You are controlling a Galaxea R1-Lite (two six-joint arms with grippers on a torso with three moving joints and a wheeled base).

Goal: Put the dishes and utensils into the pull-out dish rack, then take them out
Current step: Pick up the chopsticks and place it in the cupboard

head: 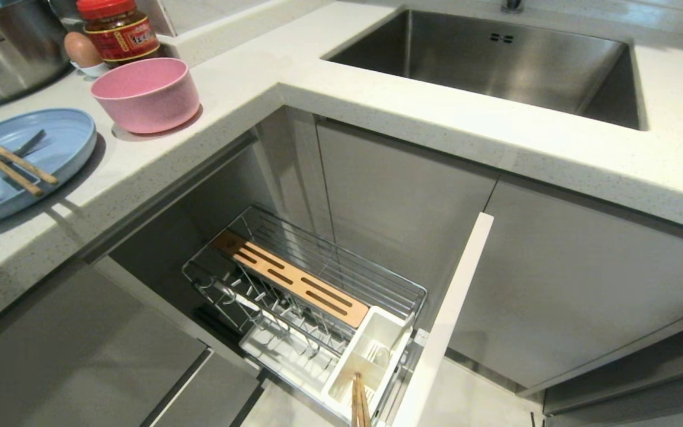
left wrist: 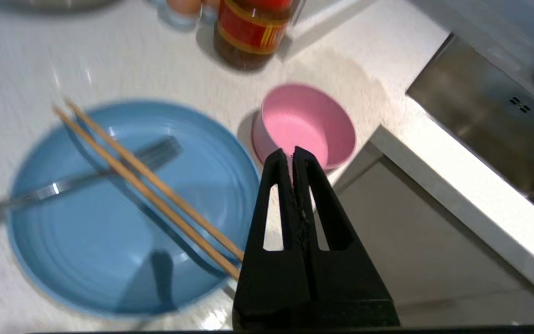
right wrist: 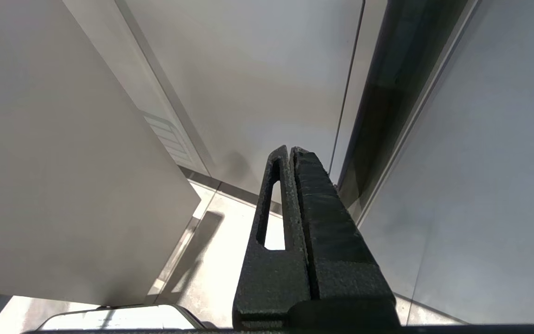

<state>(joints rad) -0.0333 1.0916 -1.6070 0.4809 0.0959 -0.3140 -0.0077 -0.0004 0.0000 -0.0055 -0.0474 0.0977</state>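
Two chopsticks (left wrist: 151, 188) on plate (left wrist: 109, 260), beside closed left hand (left wrist: 291, 155).

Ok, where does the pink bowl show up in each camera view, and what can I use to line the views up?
Head view: pink bowl upper left on the counter, beside the blue plate.
Left wrist view: pink bowl near the middle, just past the shut left gripper.
Right wrist view: not in it; only cabinet panels and the shut right gripper.
Shared landmark: the red-labelled jar behind the bowl.
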